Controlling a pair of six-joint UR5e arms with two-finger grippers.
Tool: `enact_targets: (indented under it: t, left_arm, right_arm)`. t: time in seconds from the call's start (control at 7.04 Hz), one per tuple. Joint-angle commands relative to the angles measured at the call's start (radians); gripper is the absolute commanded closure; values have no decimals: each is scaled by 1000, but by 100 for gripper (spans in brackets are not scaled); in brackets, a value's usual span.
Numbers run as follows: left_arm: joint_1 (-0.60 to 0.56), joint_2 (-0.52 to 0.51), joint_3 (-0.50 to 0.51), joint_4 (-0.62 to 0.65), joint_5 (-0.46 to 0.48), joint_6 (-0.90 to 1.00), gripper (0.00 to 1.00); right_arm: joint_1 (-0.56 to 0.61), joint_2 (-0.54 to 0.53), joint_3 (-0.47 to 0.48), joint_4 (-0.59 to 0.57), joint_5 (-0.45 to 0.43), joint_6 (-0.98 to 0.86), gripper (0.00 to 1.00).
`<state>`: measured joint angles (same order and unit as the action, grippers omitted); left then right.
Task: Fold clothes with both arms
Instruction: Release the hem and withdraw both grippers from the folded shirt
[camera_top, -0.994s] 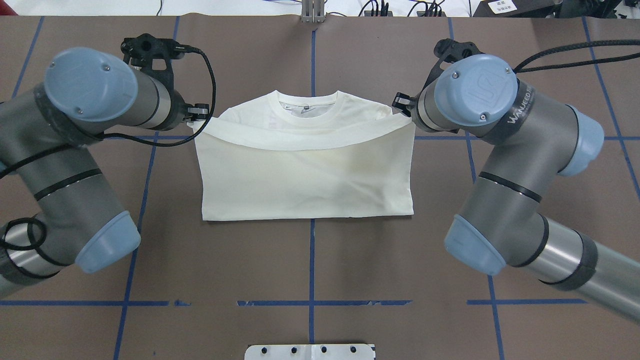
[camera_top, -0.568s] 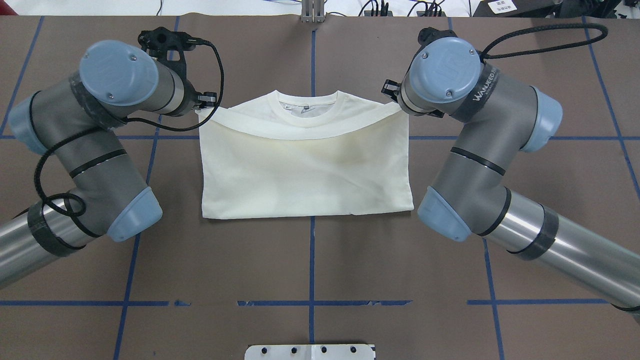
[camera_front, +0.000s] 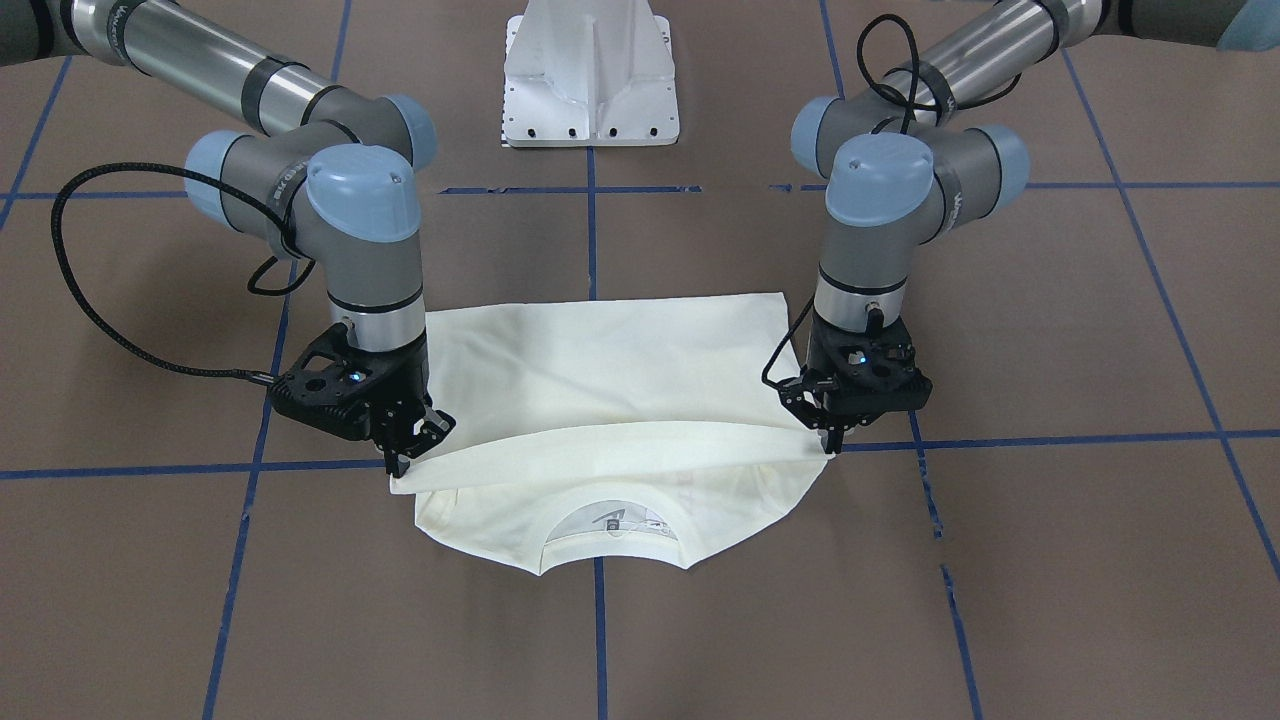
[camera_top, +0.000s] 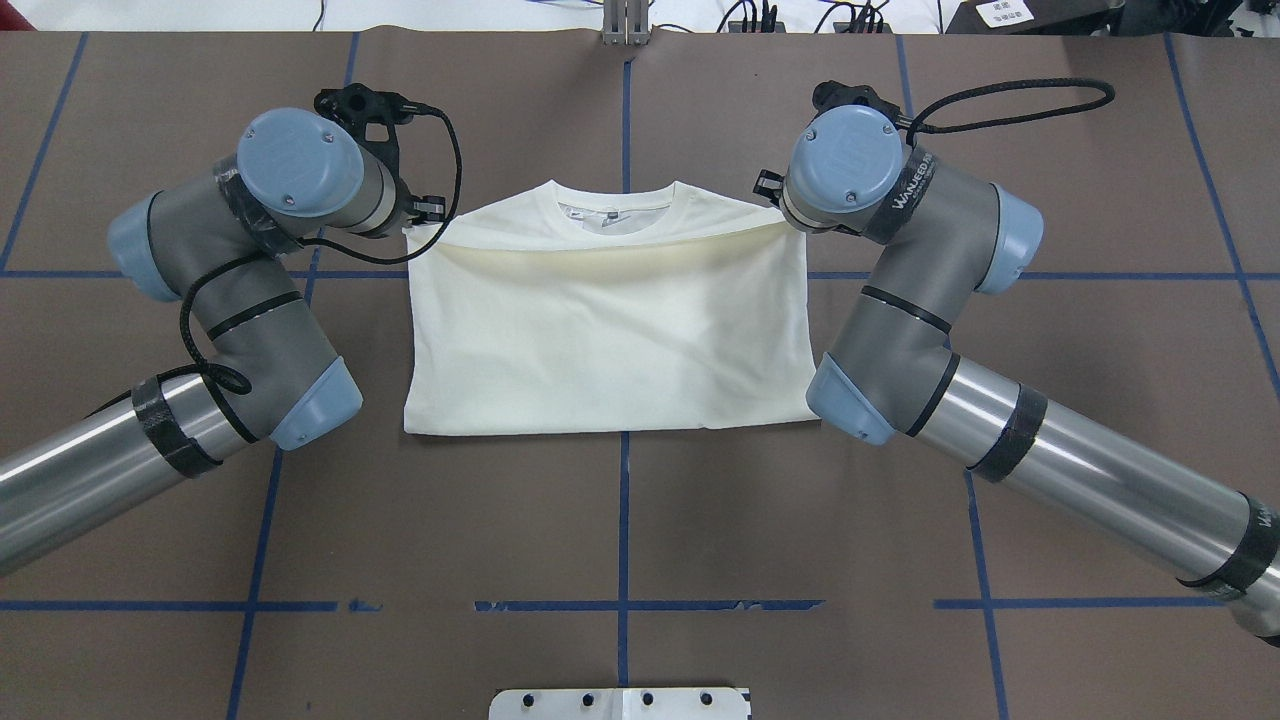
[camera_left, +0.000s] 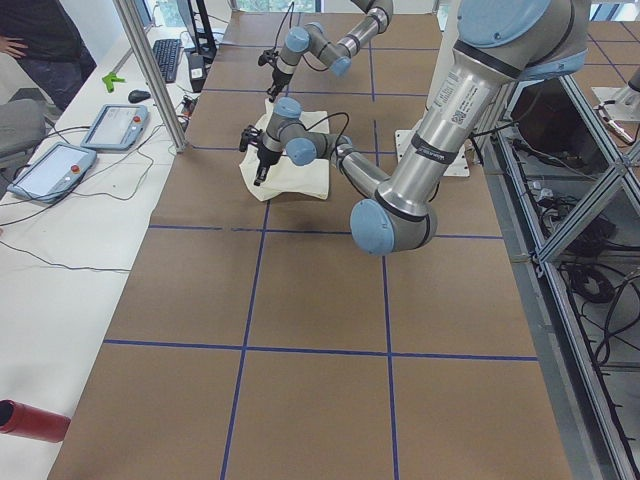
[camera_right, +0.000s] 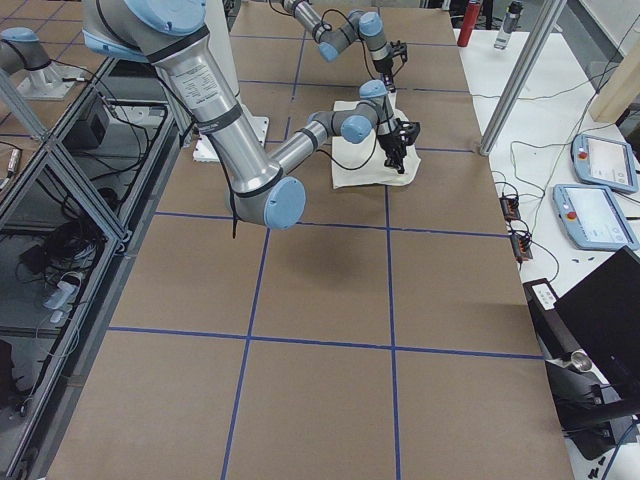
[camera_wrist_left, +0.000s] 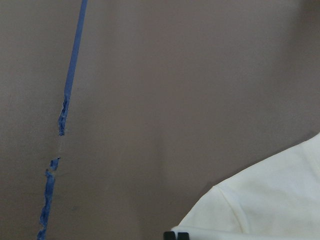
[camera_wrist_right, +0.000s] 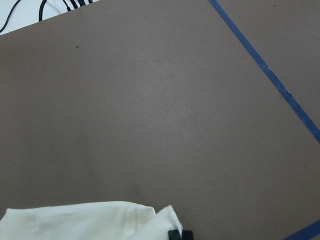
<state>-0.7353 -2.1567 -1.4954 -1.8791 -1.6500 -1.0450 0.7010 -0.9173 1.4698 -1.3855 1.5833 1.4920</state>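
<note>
Spreading across every view, the flat brown table (camera_top: 620, 520) crossed by blue tape lines (camera_top: 150, 606) carries everything. My silver-grey left arm (camera_top: 250, 340) with light-blue joint caps and my matching right arm (camera_top: 890, 330) reach in from either side toward the table's far edge. Between them lies the pale cream shirt (camera_top: 610, 330), plain side up, centred on the middle tape line in the far half of the table. Its lower part is doubled over the upper. The fold's free edge is raised a little and runs from one gripper to the other, just short of the round neckline (camera_top: 615, 231) that shows beyond it. My black left gripper (camera_front: 830, 442) has its fingers pinched together on one corner of that edge. My black right gripper (camera_front: 402, 458) pinches the other corner the same way.
</note>
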Motion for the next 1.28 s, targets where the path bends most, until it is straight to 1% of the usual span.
enact_targets:
  t: [0.0, 0.14, 0.28, 0.43, 0.57, 0.71, 0.85, 0.99, 1.14]
  left_arm:
    - [1, 9, 1, -40, -4, 2, 45]
    - [-3, 17, -9, -64, -10, 55, 0]
    - [-1, 21, -75, -60, -19, 121, 0]
    - [1, 62, -141, -63, -75, 126, 0]
    - [8, 113, -211, -75, -103, 103, 0]
    - [51, 183, -282, -112, -102, 44, 0]
    - [109, 263, -327, -186, -94, -28, 0]
    - [167, 308, -335, -237, -49, -121, 4]
    - [239, 330, -327, -264, 20, -201, 23]
  right_arm:
    - [0, 1, -8, 6, 0, -36, 1]
    - [6, 3, 6, 10, 12, -70, 0]
    - [33, 5, 10, 11, 42, -144, 0]
    - [81, -3, 32, 11, 144, -236, 0]
    - [125, -26, 64, 11, 218, -306, 0]
    - [149, -53, 92, 11, 246, -361, 0]
    - [172, -70, 107, 11, 280, -410, 0]
    - [192, -78, 107, 13, 323, -447, 0]
    - [195, -83, 115, 13, 328, -452, 0]
